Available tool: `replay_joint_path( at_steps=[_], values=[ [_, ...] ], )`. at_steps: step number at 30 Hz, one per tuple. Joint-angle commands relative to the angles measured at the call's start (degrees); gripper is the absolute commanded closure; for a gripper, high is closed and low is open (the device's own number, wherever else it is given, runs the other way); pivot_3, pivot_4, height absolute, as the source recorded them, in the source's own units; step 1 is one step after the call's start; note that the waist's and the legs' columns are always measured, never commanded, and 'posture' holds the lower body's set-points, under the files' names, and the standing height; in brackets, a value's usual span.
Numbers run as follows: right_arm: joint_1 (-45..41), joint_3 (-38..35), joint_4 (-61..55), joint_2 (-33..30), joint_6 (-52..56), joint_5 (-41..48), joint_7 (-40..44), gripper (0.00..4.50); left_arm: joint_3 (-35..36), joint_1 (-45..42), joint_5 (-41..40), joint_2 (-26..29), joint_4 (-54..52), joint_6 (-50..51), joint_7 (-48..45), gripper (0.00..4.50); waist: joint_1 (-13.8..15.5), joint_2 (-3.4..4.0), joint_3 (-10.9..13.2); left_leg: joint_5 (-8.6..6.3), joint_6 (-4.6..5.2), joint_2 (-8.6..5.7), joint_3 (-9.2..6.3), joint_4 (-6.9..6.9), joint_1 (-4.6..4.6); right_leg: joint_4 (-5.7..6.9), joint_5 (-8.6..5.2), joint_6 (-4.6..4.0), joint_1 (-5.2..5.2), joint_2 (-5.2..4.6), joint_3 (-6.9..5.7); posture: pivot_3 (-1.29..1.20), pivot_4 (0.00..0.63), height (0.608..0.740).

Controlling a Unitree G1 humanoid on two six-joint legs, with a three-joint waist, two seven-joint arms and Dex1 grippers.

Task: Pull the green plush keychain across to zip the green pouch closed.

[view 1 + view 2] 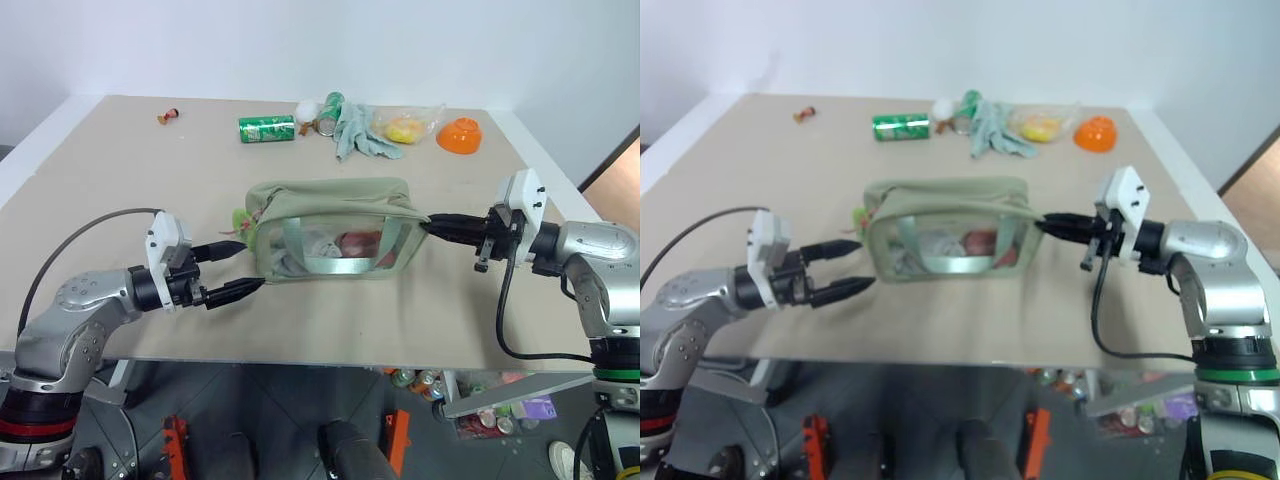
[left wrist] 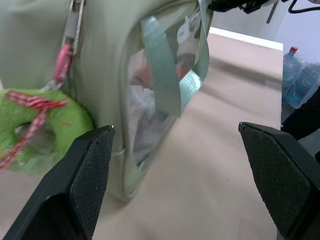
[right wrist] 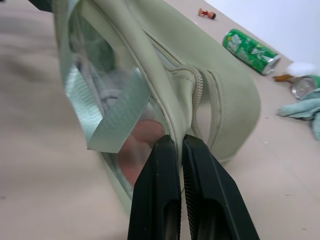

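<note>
The green pouch (image 1: 330,205) lies in the middle of the table, its clear window facing me. The green plush keychain (image 1: 243,222) hangs at the pouch's left end, clipped by a pink loop to the zipper pull (image 2: 75,20). My left gripper (image 1: 252,267) is open just left of the pouch. One of its fingers (image 2: 90,165) sits right below the keychain (image 2: 40,125) without touching it. My right gripper (image 1: 432,224) is at the pouch's right end, with its fingers (image 3: 165,165) shut on the end seam of the pouch (image 3: 220,100).
Along the table's far edge lie a green soda can (image 1: 267,128), a pale glove (image 1: 355,130), a clear bag with something yellow in it (image 1: 405,127), an orange bowl (image 1: 460,134) and a small figure (image 1: 168,116). The table's front edge runs just below both grippers.
</note>
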Motion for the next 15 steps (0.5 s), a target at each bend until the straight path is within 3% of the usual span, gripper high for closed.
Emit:
replay_joint_path(
  at_steps=[1,10,15],
  values=[
    [0.15,-1.07,-2.94,-0.36,1.97,1.88,-0.23,3.16,0.84,-1.34,0.04,-0.24,-0.30,-0.92,0.35,0.36,0.01,0.00,0.00,0.00,0.00,-0.01,0.00,0.00,-0.01,0.00,0.00,0.00,0.00,-0.01,0.01,0.00,0.150,0.740],
    [0.53,-1.97,-5.24,0.42,1.41,1.51,-3.56,0.05,1.14,-1.98,0.77,-0.74,0.50,-1.45,0.91,0.36,0.06,0.00,0.00,0.00,0.00,-0.03,0.01,0.01,-0.05,-0.01,-0.02,0.03,-0.01,-0.03,0.02,0.00,0.150,0.740],
    [0.08,-1.41,-4.86,0.86,1.70,1.81,-4.44,0.05,1.31,-2.63,1.46,-1.33,1.40,-2.65,1.73,0.36,0.10,0.00,0.00,0.00,0.00,-0.03,0.00,0.01,-0.05,-0.01,-0.02,0.03,-0.01,-0.03,0.02,0.00,0.150,0.740]
  ],
)
